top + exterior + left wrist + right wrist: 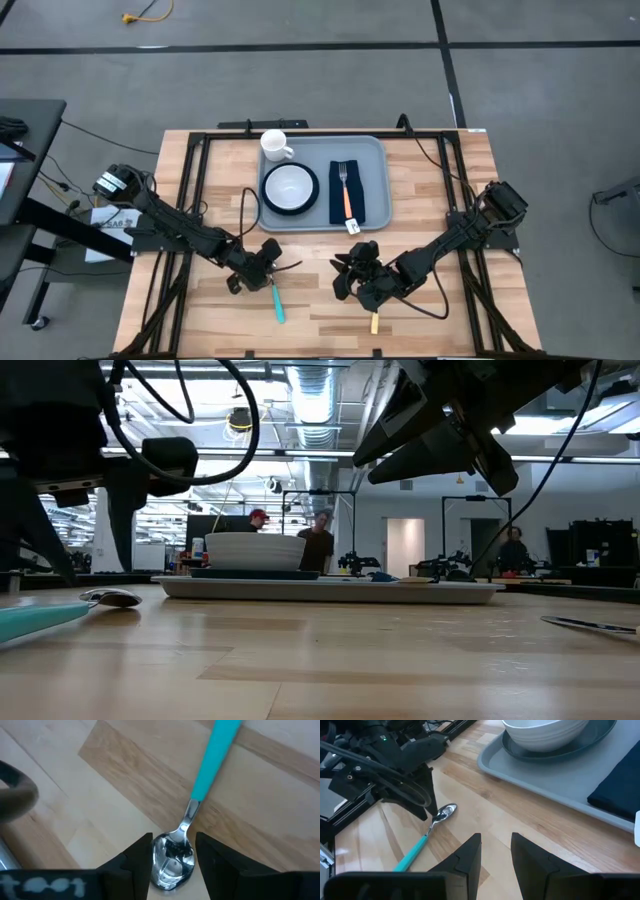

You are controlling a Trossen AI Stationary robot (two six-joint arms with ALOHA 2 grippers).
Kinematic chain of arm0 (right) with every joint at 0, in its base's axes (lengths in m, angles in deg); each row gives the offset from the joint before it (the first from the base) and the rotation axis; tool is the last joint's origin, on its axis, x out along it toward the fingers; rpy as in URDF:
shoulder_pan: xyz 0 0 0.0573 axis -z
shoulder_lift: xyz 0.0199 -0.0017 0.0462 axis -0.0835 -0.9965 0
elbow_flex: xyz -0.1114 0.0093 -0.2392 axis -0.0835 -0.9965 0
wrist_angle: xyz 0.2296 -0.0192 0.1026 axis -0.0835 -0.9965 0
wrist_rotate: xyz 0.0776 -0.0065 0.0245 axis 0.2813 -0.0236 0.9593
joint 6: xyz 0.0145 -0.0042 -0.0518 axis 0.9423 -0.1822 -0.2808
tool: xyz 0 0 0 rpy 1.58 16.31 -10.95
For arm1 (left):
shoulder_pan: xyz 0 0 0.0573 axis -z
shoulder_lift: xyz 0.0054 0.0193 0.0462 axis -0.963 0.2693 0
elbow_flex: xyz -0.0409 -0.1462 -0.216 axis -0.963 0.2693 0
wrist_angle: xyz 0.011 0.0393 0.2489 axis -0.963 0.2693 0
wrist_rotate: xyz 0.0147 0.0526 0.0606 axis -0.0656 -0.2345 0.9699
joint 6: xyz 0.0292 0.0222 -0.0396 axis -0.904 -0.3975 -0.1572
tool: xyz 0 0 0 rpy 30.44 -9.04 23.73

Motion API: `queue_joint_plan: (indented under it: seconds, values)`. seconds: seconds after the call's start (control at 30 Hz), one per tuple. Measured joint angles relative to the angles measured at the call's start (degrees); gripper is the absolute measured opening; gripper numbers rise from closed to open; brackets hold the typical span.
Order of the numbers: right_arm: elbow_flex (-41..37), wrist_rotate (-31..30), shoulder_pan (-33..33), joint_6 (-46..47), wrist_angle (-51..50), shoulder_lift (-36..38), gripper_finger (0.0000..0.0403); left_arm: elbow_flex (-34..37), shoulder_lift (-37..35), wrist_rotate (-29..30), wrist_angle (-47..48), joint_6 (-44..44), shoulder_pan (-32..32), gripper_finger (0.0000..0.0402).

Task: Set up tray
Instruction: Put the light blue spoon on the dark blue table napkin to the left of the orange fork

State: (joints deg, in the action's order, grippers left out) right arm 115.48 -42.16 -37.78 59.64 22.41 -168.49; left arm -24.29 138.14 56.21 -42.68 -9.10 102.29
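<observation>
The light grey-blue tray sits at the table's far middle, holding a white mug, a white bowl on a dark teal plate, and a fork on a navy napkin. A teal-handled spoon lies flat on the wood near the left front. My left gripper hovers open above it, with one finger on either side of the spoon's bowl. My right gripper is open over bare wood, near the tray's near edge.
A yellow-handled knife lies on the wood just near-side of my right gripper; its blade shows in the low view. A small white tag lies at the tray's near rim. Black frame rails border the table. People stand far behind.
</observation>
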Motion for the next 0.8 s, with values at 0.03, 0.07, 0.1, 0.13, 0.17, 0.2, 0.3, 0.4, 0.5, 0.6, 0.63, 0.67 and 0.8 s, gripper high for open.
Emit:
queue_joint_plan:
  seconds: [0.03, 0.07, 0.1, 0.13, 0.17, 0.2, 0.3, 0.4, 0.5, 0.6, 0.63, 0.67, 0.8]
  values:
    - [0.0, 0.0, 0.0, 0.0, 0.0, 0.0, 0.0098, 0.0, 0.0, 0.0, 0.0, 0.0, 0.0, 0.0139]
    - [0.0, 0.0, 0.0, 0.0, 0.0, 0.0, 0.0098, 0.0, 0.0, 0.0, 0.1, 0.0, 0.0, 0.0139]
    - [0.0, 0.0, 0.0, 0.0, 0.0, 0.0, 0.0098, 0.0, 0.0, 0.0, 0.1, 0.0, 0.0, 0.0139]
    - [0.0, 0.0, 0.0, 0.0, 0.0, 0.0, 0.0098, 0.0, 0.0, 0.0, 0.0, 0.0, 0.0, 0.0139]
    - [0.0, 0.0, 0.0, 0.0, 0.0, 0.0, 0.0098, 0.0, 0.0, 0.0, 0.0, 0.0, 0.0, 0.0139]
    - [0.0, 0.1, 0.0, 0.0, 0.0, 0.0, 0.0098, 0.0, 0.3, 0.0, -0.1, 0.0, 0.0, 0.0139]
    - [0.0, 0.1, 0.0, 0.0, 0.0, 0.0, 0.0098, 0.0, 2.1, -0.1, -0.3, 0.0, 0.0, 0.0139]
    - [0.0, 0.2, 0.0, 0.0, 0.0, 0.0, 0.0098, -0.2, 5.5, -0.6, -2.1, 0.0, 0.0, 0.0140]
    - [0.0, 0.2, 0.0, 0.0, 0.0, 0.0, 0.0098, -0.3, 7.8, -0.6, -3.5, -0.5, 0.0, 0.0140]
    - [0.0, 0.2, 0.0, 0.0, 0.0, 0.0, 0.0098, -0.3, 8.2, -0.8, -4.8, -1.5, 0.0, 0.0140]
    - [0.0, 0.2, 0.0, 0.0, 0.1, 0.0, 0.0098, -0.5, 8.2, -0.6, -4.6, -1.6, 0.0, 0.0139]
    - [0.0, 0.2, 0.0, 0.0, 0.1, 0.0, 0.0098, -0.7, 8.1, -0.6, -4.1, -1.6, 0.0, 0.0139]
    - [0.0, 0.2, 0.0, 0.0, 0.1, 0.0, 0.0098, -0.9, 8.1, -0.5, -3.6, -1.6, 0.0, 0.0136]
